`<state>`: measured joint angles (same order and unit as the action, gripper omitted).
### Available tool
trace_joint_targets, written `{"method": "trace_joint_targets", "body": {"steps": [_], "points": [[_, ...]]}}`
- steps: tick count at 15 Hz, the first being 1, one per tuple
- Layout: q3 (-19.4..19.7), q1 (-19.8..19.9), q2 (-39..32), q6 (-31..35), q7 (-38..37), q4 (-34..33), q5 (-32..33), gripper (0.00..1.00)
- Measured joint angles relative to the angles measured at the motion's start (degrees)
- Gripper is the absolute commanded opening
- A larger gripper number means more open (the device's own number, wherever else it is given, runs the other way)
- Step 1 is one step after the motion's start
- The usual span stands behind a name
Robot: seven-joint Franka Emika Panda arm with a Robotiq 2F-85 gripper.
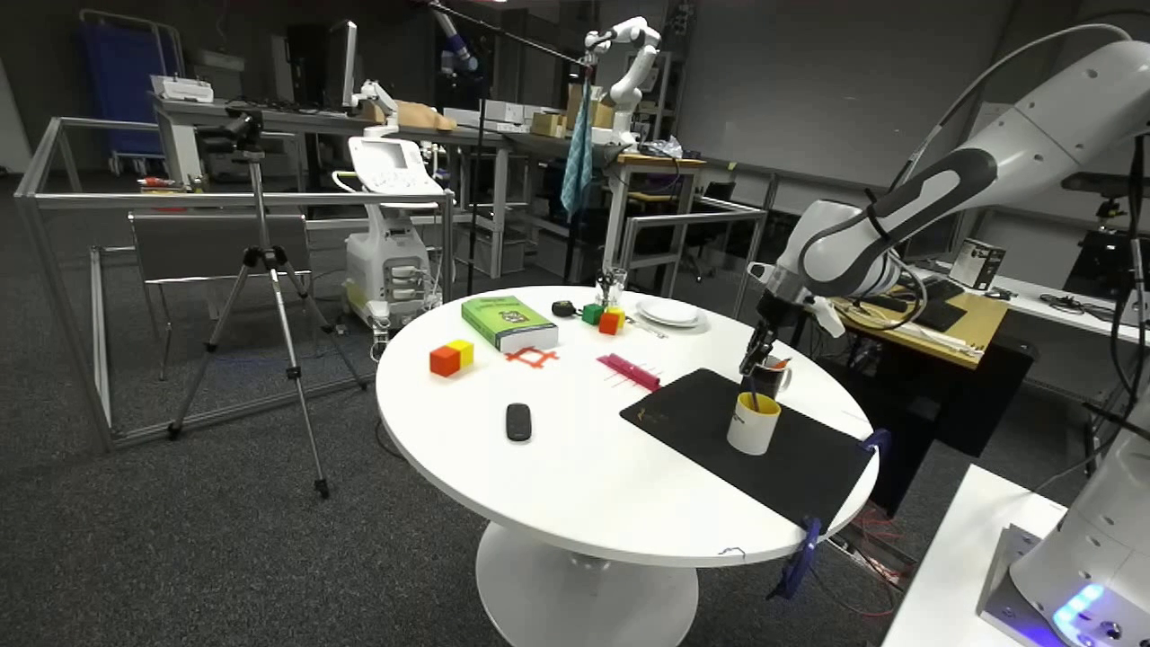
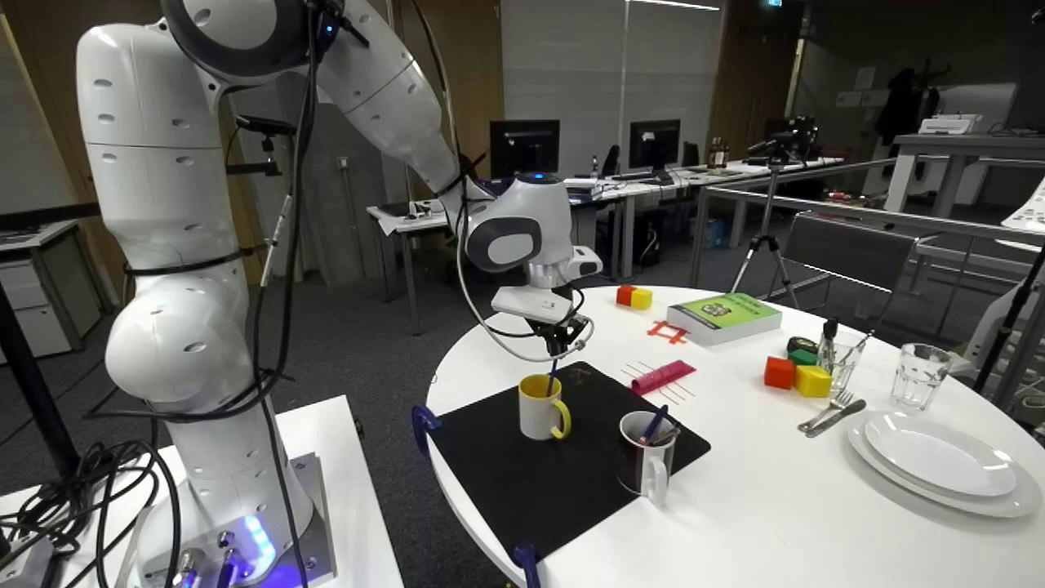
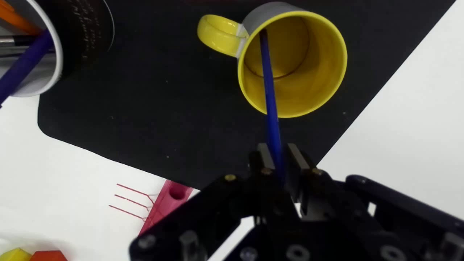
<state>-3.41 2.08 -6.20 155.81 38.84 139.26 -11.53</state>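
A white mug with a yellow inside [image 3: 311, 87] stands upright on a black mat [image 3: 145, 105]; both exterior views show it too [image 1: 748, 433] [image 2: 535, 416]. The lower end of a blue pen [image 3: 269, 87] is inside this mug, and its upper end runs up between the fingers of my gripper [image 3: 277, 146]. The jaws are parted slightly: the pen lies close to one finger, with a narrow gap to the other. Above the mug, my gripper [image 2: 558, 349] points down. Whether the pen touches the mug's bottom is unclear. Close by is a dark mug [image 2: 633, 461] holding several pens.
Clamps [image 2: 424, 425] hold the mat at the table edge. Around it on the round white table [image 1: 557, 476] are a pink holder [image 2: 661, 376], red and yellow blocks [image 1: 446, 359], a green book [image 1: 509, 325], a black remote-like object [image 1: 518, 421], plates [image 2: 939, 453] and a glass [image 2: 919, 377].
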Motion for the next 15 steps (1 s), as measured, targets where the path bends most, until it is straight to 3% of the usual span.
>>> {"method": "trace_joint_targets", "body": {"steps": [6, 7, 15], "points": [[-0.2, 0.1, -0.3, 1.1, 0.9, 0.1, -1.1, 0.95], [-0.3, 0.1, -0.3, 2.0, 1.6, 0.1, -2.5, 0.99], [-0.5, 1.1, 6.3, 4.5, 13.2, 0.4, -21.2, 1.00]]}}
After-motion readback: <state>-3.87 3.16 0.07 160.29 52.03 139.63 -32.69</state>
